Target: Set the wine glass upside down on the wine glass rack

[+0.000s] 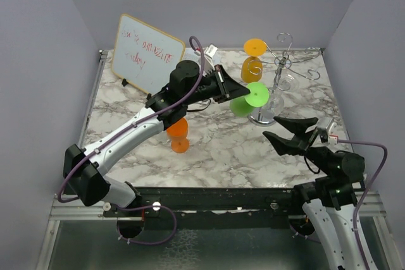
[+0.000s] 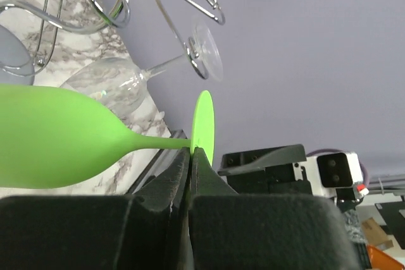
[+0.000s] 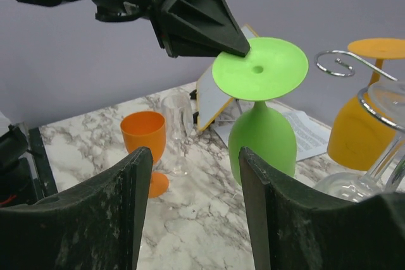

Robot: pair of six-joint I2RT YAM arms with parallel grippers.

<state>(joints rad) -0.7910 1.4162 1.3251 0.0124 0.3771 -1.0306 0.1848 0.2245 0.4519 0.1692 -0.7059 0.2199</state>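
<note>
My left gripper [image 1: 237, 90] is shut on the rim of the foot of a green wine glass [image 1: 242, 105]. It holds the glass upside down in the air, just left of the chrome wine glass rack [image 1: 279, 71]. In the left wrist view the fingertips [image 2: 197, 153] pinch the green foot [image 2: 204, 121], with the bowl [image 2: 57, 137] to the left. A clear glass [image 2: 126, 83] and an amber glass [image 1: 253, 62] hang upside down on the rack. My right gripper [image 1: 292, 129] is open and empty in front of the rack; its view shows the green glass [image 3: 262, 137] ahead.
An orange goblet [image 1: 178, 135] stands upright under my left arm, with a clear glass [image 3: 178, 124] beside it. A small whiteboard [image 1: 145, 54] leans at the back left. A printed paper [image 3: 310, 134] lies beside the whiteboard. Grey walls enclose the marble table [image 1: 221, 150].
</note>
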